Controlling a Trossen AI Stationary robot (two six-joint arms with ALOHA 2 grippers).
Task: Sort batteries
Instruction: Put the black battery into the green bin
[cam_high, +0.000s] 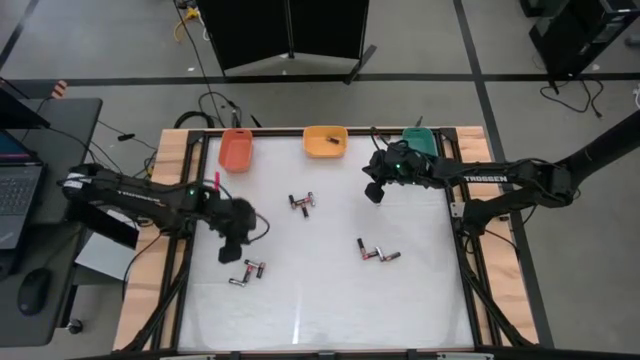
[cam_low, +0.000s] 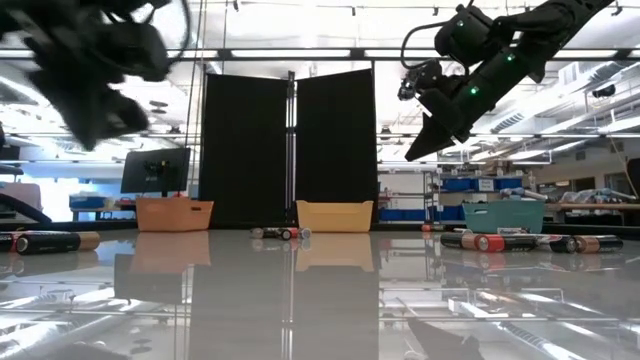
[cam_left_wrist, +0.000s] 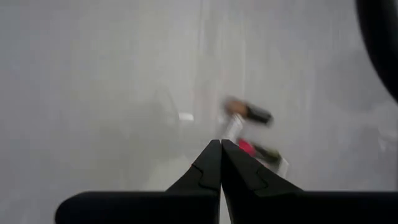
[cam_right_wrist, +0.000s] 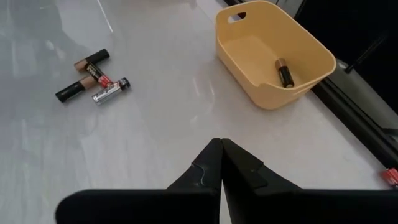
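Small dark and silvery batteries with red bands lie on the white table in three clusters: one at the middle (cam_high: 302, 202), also in the right wrist view (cam_right_wrist: 93, 78), one toward the right (cam_high: 377, 253), one near the left (cam_high: 247, 272), blurred in the left wrist view (cam_left_wrist: 252, 134). One battery (cam_right_wrist: 284, 72) lies in the yellow bin (cam_right_wrist: 273, 50). My left gripper (cam_left_wrist: 221, 146) is shut, raised above the near-left cluster. My right gripper (cam_right_wrist: 221, 144) is shut and empty, raised in front of the yellow bin (cam_high: 325, 141).
Three bins stand along the far edge: orange (cam_high: 236, 150), yellow, and green (cam_high: 421, 141), the green one partly under my right arm. Wooden frame rails (cam_high: 176, 200) border the table. The near edge of the table is bare white surface.
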